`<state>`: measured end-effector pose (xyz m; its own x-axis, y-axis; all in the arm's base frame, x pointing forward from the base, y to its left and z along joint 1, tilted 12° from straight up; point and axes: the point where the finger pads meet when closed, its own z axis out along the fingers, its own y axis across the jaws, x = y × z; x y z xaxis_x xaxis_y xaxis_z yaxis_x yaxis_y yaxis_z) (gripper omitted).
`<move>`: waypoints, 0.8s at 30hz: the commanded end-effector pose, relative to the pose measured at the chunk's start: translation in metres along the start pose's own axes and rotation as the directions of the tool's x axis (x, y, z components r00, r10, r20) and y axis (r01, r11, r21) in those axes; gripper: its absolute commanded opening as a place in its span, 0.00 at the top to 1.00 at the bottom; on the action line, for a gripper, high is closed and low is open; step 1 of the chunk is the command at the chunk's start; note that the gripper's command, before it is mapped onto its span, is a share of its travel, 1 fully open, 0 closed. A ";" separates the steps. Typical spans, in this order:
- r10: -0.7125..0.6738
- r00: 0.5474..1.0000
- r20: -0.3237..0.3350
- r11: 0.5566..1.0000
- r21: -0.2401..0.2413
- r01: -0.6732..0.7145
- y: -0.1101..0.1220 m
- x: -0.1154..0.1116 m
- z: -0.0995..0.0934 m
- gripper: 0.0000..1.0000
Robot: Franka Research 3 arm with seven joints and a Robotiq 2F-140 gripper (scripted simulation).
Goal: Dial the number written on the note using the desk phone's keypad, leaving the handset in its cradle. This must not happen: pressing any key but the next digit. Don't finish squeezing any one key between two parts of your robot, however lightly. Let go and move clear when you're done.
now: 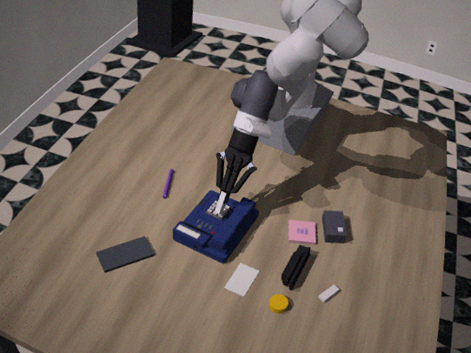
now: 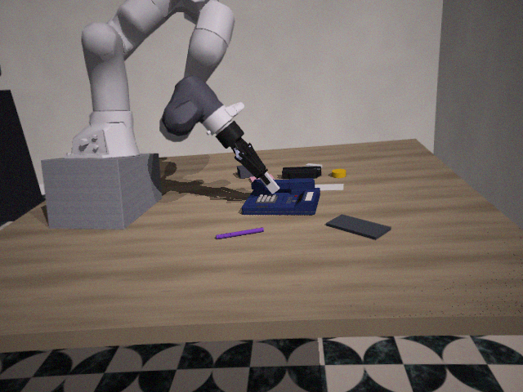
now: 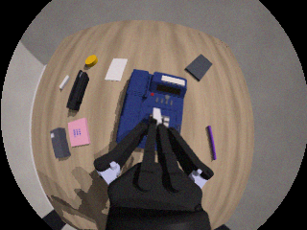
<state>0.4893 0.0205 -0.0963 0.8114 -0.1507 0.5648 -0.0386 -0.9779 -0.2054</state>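
Note:
A blue desk phone [image 2: 295, 207] [image 3: 177, 107] stands on the table. Its handset [image 1: 241, 222] [image 3: 129, 110] lies in the cradle along one side. My gripper [image 1: 219, 211] [image 2: 273, 188] [image 3: 155, 113] is shut and empty. It slants down, its pale fingertips together at the keypad [image 1: 211, 211] [image 2: 265, 198] [image 3: 166, 121] and covering part of it in the top view and the wrist view. Whether a key is pressed cannot be told. The pink note [image 1: 301, 237] [image 3: 81, 139] bears small blue writing, too blurred to read.
Near the note are a grey box [image 1: 333, 226], a black stapler-like thing [image 1: 295, 266], a white block [image 1: 329, 293], a yellow disc [image 1: 278, 303] and a white card [image 1: 241, 279]. A purple pen [image 1: 168, 183] and a dark slab [image 1: 125, 253] lie on the phone's other side.

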 end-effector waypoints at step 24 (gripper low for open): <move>-0.004 1.000 0.001 1.000 0.001 0.004 0.033 -0.021 -0.013 1.00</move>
<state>0.4640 -0.0109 -0.1039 0.8126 -0.1552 0.5618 -0.0442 -0.9775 -0.2060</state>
